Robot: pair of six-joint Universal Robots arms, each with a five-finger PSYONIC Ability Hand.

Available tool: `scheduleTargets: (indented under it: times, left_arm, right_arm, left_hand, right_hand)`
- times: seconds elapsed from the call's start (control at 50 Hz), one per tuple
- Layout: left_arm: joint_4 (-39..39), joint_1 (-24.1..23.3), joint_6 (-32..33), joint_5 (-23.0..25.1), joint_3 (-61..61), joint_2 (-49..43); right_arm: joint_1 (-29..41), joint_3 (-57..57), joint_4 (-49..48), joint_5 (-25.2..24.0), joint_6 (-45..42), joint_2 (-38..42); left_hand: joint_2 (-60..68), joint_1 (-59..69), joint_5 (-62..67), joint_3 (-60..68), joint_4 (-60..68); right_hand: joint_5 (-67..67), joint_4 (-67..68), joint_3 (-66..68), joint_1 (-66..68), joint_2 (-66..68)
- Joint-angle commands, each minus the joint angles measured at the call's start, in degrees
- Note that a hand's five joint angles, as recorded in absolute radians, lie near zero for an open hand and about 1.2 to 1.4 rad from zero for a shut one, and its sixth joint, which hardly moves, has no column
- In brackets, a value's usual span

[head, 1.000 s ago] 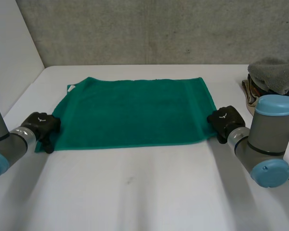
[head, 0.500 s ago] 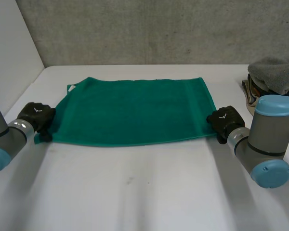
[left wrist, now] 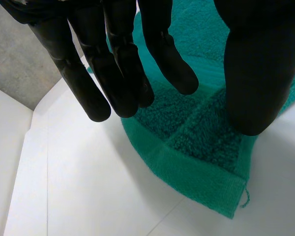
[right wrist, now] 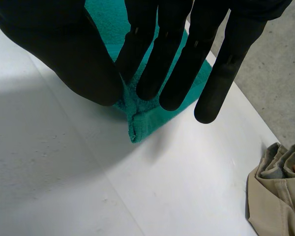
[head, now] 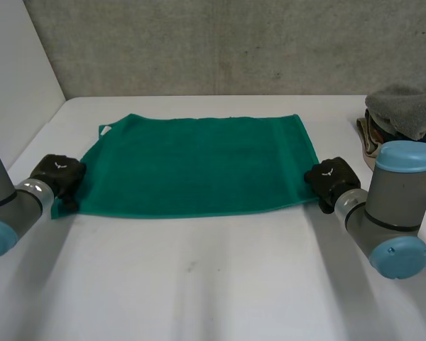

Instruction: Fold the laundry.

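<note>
One green towel (head: 199,163) spread flat on the white table (head: 199,284), long edges running side to side, a small white tag (head: 105,129) at the far left corner. Near left corner lying flat, hemmed, a loose thread (left wrist: 245,196) trailing from its tip. Near right corner lifted off the surface and bunched into a small fold.

At that raised corner, right hand (head: 330,177): straight fingers closed against the thumb, towel corner pinched between them. At the near left corner, left hand (head: 57,174): fingers straight and slightly spread, thumb held apart, poised over the cloth and gripping nothing; contact with the towel not discernible.

Farther right, near the table's edge and well apart from the towel, more laundry heaped together: grey cloth (head: 405,110) on top, beige cloth (right wrist: 275,196) under it. Beyond the table, grey wall (head: 220,42).
</note>
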Motion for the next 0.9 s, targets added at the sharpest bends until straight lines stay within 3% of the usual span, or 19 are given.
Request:
scheduleTargets:
  times: [0.02,0.12,0.14,0.18,0.56,0.8,0.88,0.9]
  left_arm:
    - [-1.4,0.0,0.0,-0.2,-0.2,0.9]
    - [-1.7,0.2,0.0,0.6,-1.0,2.0]
    - [-1.6,0.2,0.2,1.5,-1.1,2.0]
    - [-1.9,0.2,0.4,1.9,-1.1,1.9]
    - [-4.1,0.1,1.9,0.1,-2.1,2.5]
    - [-2.5,0.0,3.6,-0.1,1.0,-1.5]
    - [-2.3,-0.2,3.6,0.2,2.5,-2.0]
    - [-2.3,0.0,3.2,0.3,3.1,-1.9]
  right_arm:
    - [-0.1,0.1,0.3,0.0,0.0,-1.0]
    - [-0.1,0.8,0.7,-0.3,0.1,-2.6]
    - [0.0,1.0,0.7,-0.4,0.0,-3.0]
    - [0.0,1.2,0.7,-0.7,0.0,-3.3]
    - [-0.2,1.4,0.7,-0.8,-0.7,-2.9]
    - [0.3,1.4,0.4,-0.5,-0.8,-2.2]
    - [0.3,1.4,0.3,-0.5,-1.1,-2.2]
    - [0.2,1.4,0.3,-0.5,-1.1,-2.4]
  left_hand:
    - [11.7,11.8,46.0,12.1,11.7]
    - [11.7,11.8,46.0,12.1,11.7]
    - [-3.9,-3.8,30.4,-3.6,-3.9]
    - [-19.5,-19.4,14.8,-19.1,-19.5]
    - [-28.4,-28.4,5.8,-28.1,-28.5]
    - [-20.7,-20.6,13.5,-20.4,-20.7]
    - [-4.1,-4.0,30.1,-3.8,-4.1]
    - [11.6,11.7,45.8,11.9,11.6]
  right_hand:
    - [11.7,11.4,11.9,15.0,12.5]
    - [11.7,11.4,11.9,15.0,12.5]
    - [11.7,11.4,11.9,15.0,12.5]
    - [11.7,11.4,11.9,15.0,12.5]
    - [11.7,11.4,11.9,15.0,12.5]
    - [11.7,11.4,11.9,15.0,12.5]
    - [11.7,11.4,11.9,15.0,12.5]
    - [11.7,11.4,11.9,15.0,12.5]
